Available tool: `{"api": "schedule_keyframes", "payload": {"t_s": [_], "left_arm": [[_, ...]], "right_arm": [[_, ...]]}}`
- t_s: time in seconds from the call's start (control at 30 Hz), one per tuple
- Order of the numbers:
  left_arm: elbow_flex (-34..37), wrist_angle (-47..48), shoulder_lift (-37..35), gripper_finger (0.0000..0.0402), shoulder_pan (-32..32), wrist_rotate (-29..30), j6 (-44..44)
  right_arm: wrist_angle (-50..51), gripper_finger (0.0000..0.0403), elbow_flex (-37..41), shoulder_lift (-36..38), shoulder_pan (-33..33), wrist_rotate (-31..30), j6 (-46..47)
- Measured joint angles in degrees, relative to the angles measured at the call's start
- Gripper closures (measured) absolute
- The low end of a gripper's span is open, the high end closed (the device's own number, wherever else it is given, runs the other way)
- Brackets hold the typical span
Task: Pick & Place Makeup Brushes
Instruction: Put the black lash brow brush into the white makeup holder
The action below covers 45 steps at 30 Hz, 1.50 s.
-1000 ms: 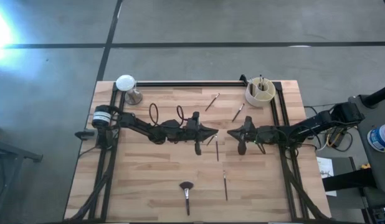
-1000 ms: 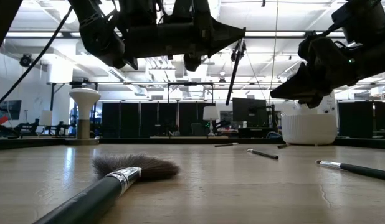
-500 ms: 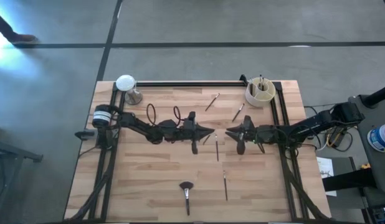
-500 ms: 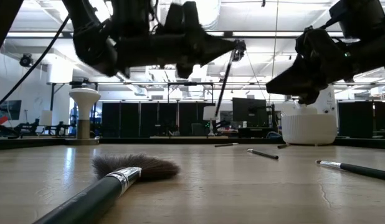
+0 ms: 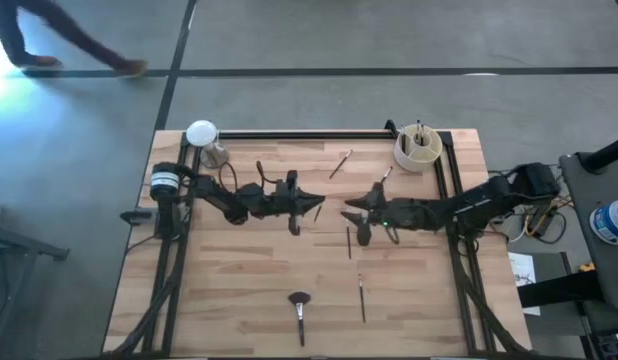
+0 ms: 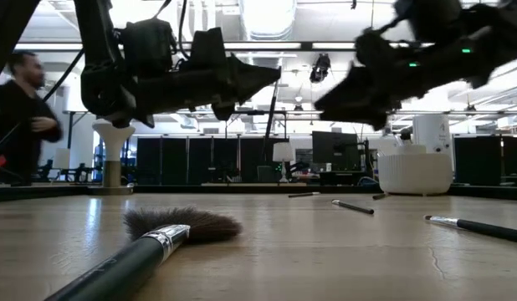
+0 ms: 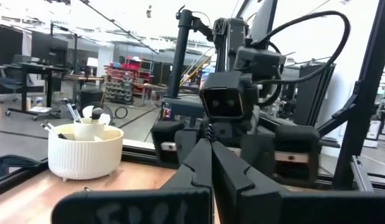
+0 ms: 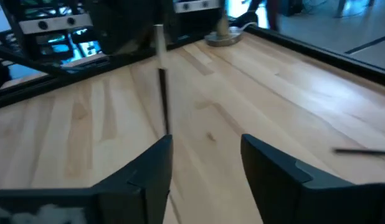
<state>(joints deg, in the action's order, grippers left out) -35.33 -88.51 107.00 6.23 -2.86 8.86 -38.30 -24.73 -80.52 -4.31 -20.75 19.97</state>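
1. Fingers [image 7: 199, 168] of the left gripper [image 5: 317, 207] are pressed together, and the fingers [image 8: 149, 168] of the right gripper [image 5: 347, 203] are spread apart with nothing between them. Both hang above the middle of the light wooden plank table [image 5: 239, 290], tips facing each other and near, not touching.
2. Reaching in from 9 o'clock, the dark left arm [image 5: 229, 200] pinches a thin dark makeup brush [image 6: 273, 109] at its fingertips. That brush hangs nearly upright in the air, clear of the table.
3. From 3 o'clock the dark right arm [image 5: 449, 208] stretches to the centre, its gripper just beside the hanging brush.
4. Off the table, past 10 o'clock, a person in dark clothes [image 6: 20, 109] is on the floor.
5. At 1 o'clock, near the far edge, stands a white ribbed round cup [image 5: 417, 150] with several brushes upright in it.
6. At 11 o'clock stands a white round-topped stand on a silvery foot [image 5: 202, 137].
7. At 6 o'clock, near the front edge, lies the wide fluffy dark-headed brush [image 5: 298, 305].
8. Four thin dark brushes lie flat, apart from one another:
   - one at 12 o'clock [image 5: 340, 163]
   - one between it and the cup [image 5: 382, 180]
   - one just below the grippers [image 5: 349, 242]
   - one at 5 o'clock [image 5: 362, 298], beside the fluffy one
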Motion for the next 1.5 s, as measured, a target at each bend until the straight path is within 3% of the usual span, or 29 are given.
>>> {"api": "schedule_keyframes", "payload": {"t_s": [0.2, 0.57, 0.77, 0.93, 1.27, 1.5], "left_arm": [[0.0, -0.2, 0.0, 0.0401, 0.1, -1.0, -0.6], [0.0, -0.6, -0.1, 0.0401, 0.0, -1.3, -0.7], [0.0, -0.6, -0.1, 0.0401, 0.0, -1.3, -0.8], [-0.1, -0.7, -0.1, 0.0401, 0.0, -1.2, -0.9], [0.0, 0.1, -1.4, 0.04, 0.2, -2.2, 2.5], [2.2, 8.0, -8.5, 0.0369, 1.5, -2.7, 1.9]], "right_arm": [[0.0, 0.0177, -6.4, -6.4, 0.9, 4.2, 0.0], [-6.7, 0.0176, -10.0, -10.1, 2.1, -1.7, -5.1], [-10.4, 0.0205, -10.4, -11.7, 3.6, 4.0, -5.6], [-10.5, 0.0245, -11.6, -13.9, 3.6, 4.5, -5.6], [-10.1, 0.0382, -11.8, -13.0, 3.5, 4.9, -7.8], [-4.7, 0.0386, -11.6, -9.7, 3.7, 3.6, -8.5]]}}
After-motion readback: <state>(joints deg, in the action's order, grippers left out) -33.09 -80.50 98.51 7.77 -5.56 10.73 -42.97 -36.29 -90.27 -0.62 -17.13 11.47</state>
